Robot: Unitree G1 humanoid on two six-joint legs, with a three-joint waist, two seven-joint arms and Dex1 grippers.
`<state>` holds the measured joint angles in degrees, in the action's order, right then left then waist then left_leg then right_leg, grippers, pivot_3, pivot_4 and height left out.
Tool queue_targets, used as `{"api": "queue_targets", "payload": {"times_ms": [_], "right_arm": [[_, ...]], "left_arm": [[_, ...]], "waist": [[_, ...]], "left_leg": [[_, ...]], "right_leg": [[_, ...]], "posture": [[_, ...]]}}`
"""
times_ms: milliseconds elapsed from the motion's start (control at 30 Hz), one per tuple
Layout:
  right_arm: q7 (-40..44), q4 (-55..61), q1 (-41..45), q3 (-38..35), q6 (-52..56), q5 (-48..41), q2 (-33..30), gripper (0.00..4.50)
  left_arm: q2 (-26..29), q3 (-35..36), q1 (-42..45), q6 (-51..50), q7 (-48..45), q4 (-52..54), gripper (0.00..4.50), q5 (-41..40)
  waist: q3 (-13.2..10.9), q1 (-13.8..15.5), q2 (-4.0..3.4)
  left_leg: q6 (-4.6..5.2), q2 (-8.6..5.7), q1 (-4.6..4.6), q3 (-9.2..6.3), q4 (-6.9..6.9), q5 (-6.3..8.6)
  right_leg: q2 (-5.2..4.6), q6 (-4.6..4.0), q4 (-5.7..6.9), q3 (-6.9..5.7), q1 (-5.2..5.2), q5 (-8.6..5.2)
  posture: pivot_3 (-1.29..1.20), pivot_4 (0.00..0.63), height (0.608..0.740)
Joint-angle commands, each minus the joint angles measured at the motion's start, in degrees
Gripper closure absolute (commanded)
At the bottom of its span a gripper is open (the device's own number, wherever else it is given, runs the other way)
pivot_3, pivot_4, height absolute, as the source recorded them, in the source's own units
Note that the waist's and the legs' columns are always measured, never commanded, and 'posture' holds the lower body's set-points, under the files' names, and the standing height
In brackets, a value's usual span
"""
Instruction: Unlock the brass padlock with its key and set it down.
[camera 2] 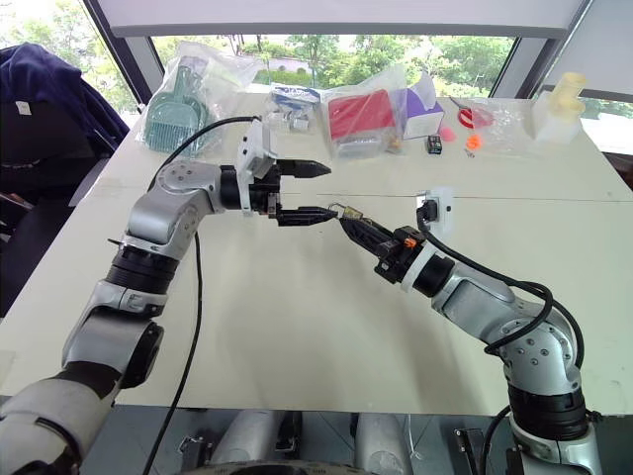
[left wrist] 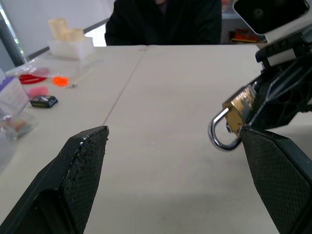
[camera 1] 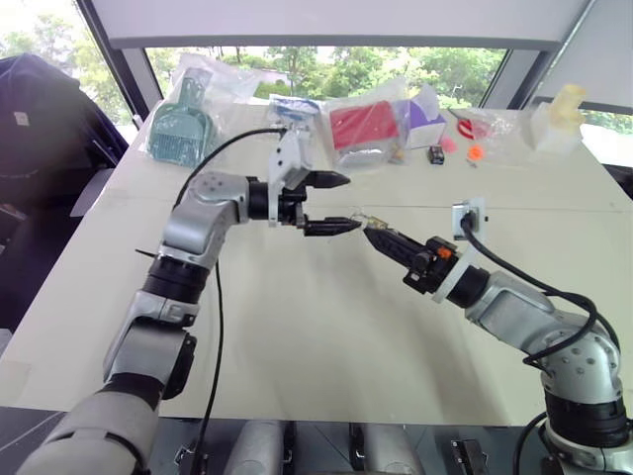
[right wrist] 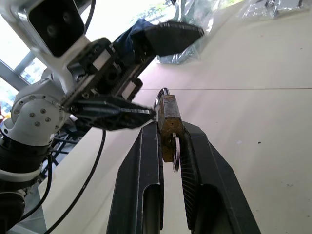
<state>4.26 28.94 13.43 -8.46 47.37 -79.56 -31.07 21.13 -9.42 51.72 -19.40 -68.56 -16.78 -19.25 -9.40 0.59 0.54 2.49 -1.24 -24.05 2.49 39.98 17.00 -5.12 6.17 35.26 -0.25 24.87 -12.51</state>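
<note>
My right gripper [camera 1: 376, 234] is shut on the brass padlock [right wrist: 168, 122], which it holds in the air over the middle of the white table [camera 1: 326, 327]. The padlock's silver shackle [left wrist: 219, 138] points toward my left gripper [camera 1: 344, 204]. A thin grey metal piece [right wrist: 176, 157], the key as far as I can tell, sits at the padlock's base between the right fingers [right wrist: 141, 165]. The left gripper is open. Its lower finger [camera 2: 302, 215] reaches to just beside the shackle and its upper finger [camera 2: 302, 167] stands well above.
Bagged items line the table's far edge: a green comb-like thing [camera 1: 183, 127], a red block [camera 1: 363, 125] and a purple box [camera 1: 425, 121]. A small black object [camera 1: 435, 154], orange bits [camera 1: 475, 152] and pale yellow pieces [camera 1: 566, 104] lie at the far right. A person in dark clothes [left wrist: 165, 22] sits beyond the table's right end.
</note>
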Motion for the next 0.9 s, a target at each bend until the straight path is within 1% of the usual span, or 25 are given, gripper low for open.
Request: {"api": "queue_targets", "payload": {"times_ms": [33,133,400,667,800,900], "right_arm": [[0.19,2.14,0.12,-1.71,-0.75,-1.68,-0.17,4.45],[0.43,2.22,0.41,-1.41,-0.5,-2.29,-0.32,4.45],[0.4,3.25,0.16,0.11,0.14,-3.38,-0.15,4.45],[-0.65,4.12,-1.03,0.42,-0.05,-3.95,0.04,4.45],[-0.99,3.86,-1.44,0.28,-0.34,-3.85,0.08,4.45],[-2.33,2.41,-1.57,-0.75,-1.12,-4.3,0.71,4.45]], "left_arm": [[0.4,0.53,0.59,1.09,-0.13,1.62,0.07,0.27],[0.06,0.45,1.09,1.89,0.41,0.45,0.07,1.01],[-3.19,-0.48,3.55,5.91,2.22,-4.08,0.07,3.9],[-5.71,1.34,6.05,9.62,5.12,-8.51,0.07,4.99],[-5.37,1.67,6.04,9.95,5.15,-8.53,0.07,4.62],[-3.63,1.89,4.57,8.07,4.5,-7.27,0.07,4.34]], "waist": [[0.0,0.01,0.0],[0.0,0.01,0.0],[0.0,0.03,0.0],[0.0,0.04,0.0],[0.0,0.03,0.0],[0.0,0.02,0.0]], "left_leg": [[0.0,0.0,0.0,0.0,0.0,0.0],[0.0,0.0,-0.01,0.0,-0.01,0.0],[0.0,0.0,-0.05,0.0,-0.02,0.0],[0.0,0.0,-0.3,0.0,-0.02,0.0],[0.0,-0.01,-0.34,0.0,-0.01,0.0],[0.0,-0.01,-0.34,0.0,-0.01,0.0]], "right_leg": [[-0.01,0.0,0.0,0.0,0.0,0.0],[-0.02,0.0,-0.01,0.0,0.0,0.0],[-0.03,-0.01,-0.05,0.0,0.03,0.0],[-0.03,0.15,-0.03,0.0,0.28,0.1],[-0.03,0.17,-0.03,-0.01,0.32,0.11],[-0.02,0.17,-0.03,-0.01,0.32,0.11]], "posture": [[0.0,0.15,0.74],[0.0,0.15,0.74],[0.0,0.15,0.74],[0.0,0.15,0.74],[0.0,0.15,0.74],[0.0,0.15,0.74]]}}
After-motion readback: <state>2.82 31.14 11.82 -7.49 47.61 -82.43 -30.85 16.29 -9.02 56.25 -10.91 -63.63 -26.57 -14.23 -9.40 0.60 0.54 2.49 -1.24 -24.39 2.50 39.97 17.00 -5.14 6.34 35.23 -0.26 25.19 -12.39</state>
